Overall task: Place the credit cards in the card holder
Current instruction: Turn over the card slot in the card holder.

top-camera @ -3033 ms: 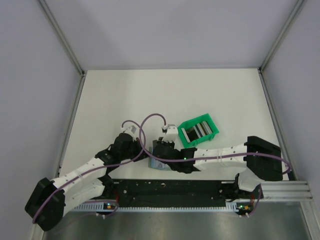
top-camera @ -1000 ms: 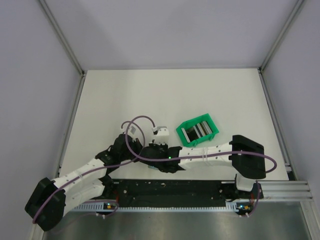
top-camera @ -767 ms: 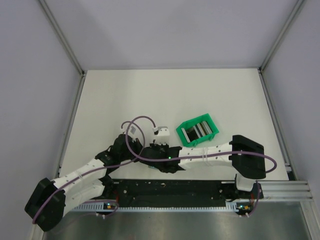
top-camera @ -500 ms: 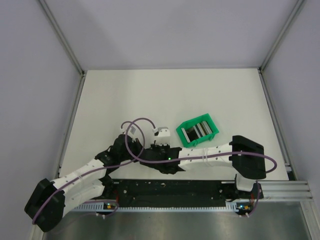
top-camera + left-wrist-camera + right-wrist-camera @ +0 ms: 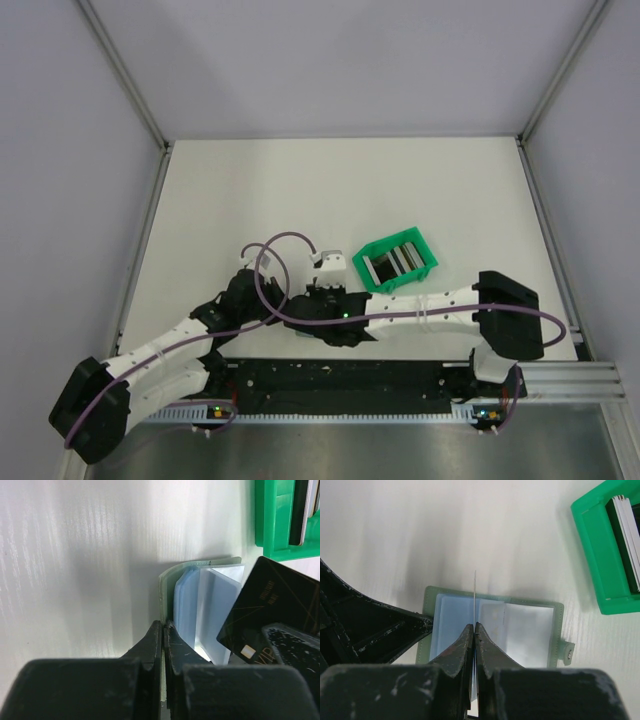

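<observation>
Since a second ago the right arm's elbow has swung outward, while its wrist has barely shifted. From above, both wrists hide almost all of the card holder (image 5: 530, 601). The left gripper (image 5: 163, 627) is clamped on its grey-green left flap. The right gripper (image 5: 474, 627) pinches a black card (image 5: 272, 605) upright over the open blue pockets. Farther right, the green bin (image 5: 591, 555) holds more cards (image 5: 626, 525), partly cut off.

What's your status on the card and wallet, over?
Left jaws shut on wallet edge. Right jaws shut on black card, edge-on over open wallet. More cards in green bin. Nothing blocking.
</observation>
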You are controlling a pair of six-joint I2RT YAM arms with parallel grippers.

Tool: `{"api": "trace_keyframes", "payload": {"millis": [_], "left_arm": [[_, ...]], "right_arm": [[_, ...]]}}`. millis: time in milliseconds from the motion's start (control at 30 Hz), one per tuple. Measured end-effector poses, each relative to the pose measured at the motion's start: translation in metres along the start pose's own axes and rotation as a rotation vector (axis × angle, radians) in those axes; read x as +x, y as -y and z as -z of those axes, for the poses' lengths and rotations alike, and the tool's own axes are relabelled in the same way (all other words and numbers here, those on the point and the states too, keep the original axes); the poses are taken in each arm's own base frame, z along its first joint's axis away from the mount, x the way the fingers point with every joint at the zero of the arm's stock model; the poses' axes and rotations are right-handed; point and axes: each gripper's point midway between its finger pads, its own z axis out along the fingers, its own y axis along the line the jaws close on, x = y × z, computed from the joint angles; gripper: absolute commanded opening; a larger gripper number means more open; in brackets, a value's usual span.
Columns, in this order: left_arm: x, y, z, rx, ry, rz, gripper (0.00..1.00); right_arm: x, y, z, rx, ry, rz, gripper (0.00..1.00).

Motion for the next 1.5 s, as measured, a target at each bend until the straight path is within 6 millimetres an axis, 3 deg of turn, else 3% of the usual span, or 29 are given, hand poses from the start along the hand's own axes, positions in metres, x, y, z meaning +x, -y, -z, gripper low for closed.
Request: {"api": "trace_keyframes", "payload": {"millis": [467,867,1100,1300,1500], "left_arm": [[0.000,-0.002,0.000,-0.009,0.001,-0.003,0.00],[-0.002,-0.004,0.000,-0.018,0.013,-0.011,0.00],[-0.001,-0.006,-0.002,-0.017,0.014,-0.010,0.00],[0.008,-0.019,-0.005,-0.027,0.008,0.007,0.00],[0.010,-0.022,-0.006,-0.025,0.013,0.015,0.00]], "right_arm": [[-0.008,0.010,0.006,0.013,0.015,0.012,0.00],[-0.013,0.050,0.022,0.014,0.027,-0.006,0.00],[0.001,0.072,0.022,-0.088,-0.038,-0.059,0.00],[0.014,0.067,0.019,-0.303,-0.100,-0.187,0.00],[0.011,0.039,0.022,-0.473,-0.150,-0.252,0.00]]}}
